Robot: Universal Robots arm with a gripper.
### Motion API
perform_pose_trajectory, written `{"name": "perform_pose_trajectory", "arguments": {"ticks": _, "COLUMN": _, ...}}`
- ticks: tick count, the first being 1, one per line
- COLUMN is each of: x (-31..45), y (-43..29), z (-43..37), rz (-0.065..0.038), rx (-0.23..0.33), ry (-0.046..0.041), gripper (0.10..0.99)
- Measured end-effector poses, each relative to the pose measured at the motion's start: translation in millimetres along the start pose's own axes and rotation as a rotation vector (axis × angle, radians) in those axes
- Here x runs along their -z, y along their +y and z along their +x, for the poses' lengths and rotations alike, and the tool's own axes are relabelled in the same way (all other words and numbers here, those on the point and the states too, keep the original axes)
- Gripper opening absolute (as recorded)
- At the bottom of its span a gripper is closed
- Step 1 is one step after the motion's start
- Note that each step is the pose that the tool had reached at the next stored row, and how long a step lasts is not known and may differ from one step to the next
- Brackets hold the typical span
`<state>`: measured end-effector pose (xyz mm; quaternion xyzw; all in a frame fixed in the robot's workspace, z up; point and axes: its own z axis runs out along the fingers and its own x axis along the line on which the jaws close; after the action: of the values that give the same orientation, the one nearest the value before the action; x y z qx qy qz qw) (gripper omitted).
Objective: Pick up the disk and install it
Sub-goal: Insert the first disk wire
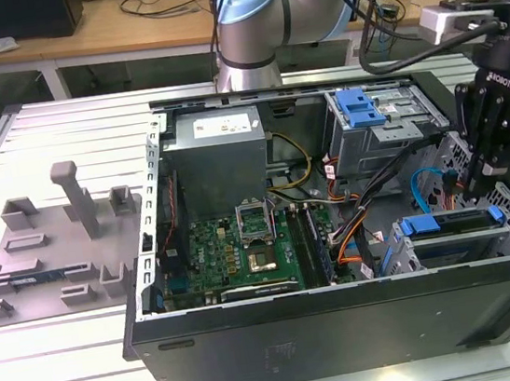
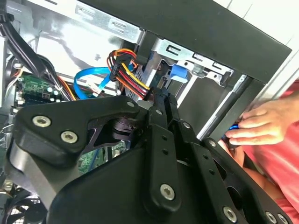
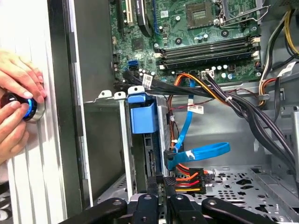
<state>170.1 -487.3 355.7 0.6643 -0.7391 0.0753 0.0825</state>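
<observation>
Scanning from the exterior view's left, I am counting one grey fixture tray [image 1: 46, 246], one motherboard [image 1: 244, 248], and one disk [image 1: 450, 224] lying in the near right drive cage [image 1: 391, 257]. I am judging the disk stiff, weighty and shock-sensitive, best held by its blue bracket [image 1: 447, 219]. One gripper [image 1: 472, 184] is hanging just above it, jaws nearly together and most likely holding something.

Only the name ROBOTIQ is clear enough to read. In the exterior view, white lettering runs along the black body of the end effector [image 1: 477, 188], and the grey power-supply box [image 1: 218, 162] carries a pale label [image 1: 214, 127]. In the first wrist view, small white tags [image 3: 147, 80] with tiny print sit on the black cables [image 3: 187, 88].
</observation>
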Motion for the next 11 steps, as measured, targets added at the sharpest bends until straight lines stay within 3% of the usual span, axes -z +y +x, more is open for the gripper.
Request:
{"name": "perform_pose_trajectory", "arguments": {"ticks": 5, "x": -2.3, "y": -1.1, "z": 10.1, "rz": -0.004, "rx": 0.003, "ry": -0.0476, "gripper": 0.165}}
{"name": "perform_pose_trajectory", "arguments": {"ticks": 7, "x": -3.4, "y": -1.7, "z": 15.2, "rz": -0.006, "rx": 0.004, "ry": -0.0587, "gripper": 0.165}}
{"name": "perform_pose_trajectory", "arguments": {"ticks": 11, "x": -4.6, "y": -2.3, "z": 20.4, "rz": -0.006, "rx": 0.004, "ry": -0.0631, "gripper": 0.165}}
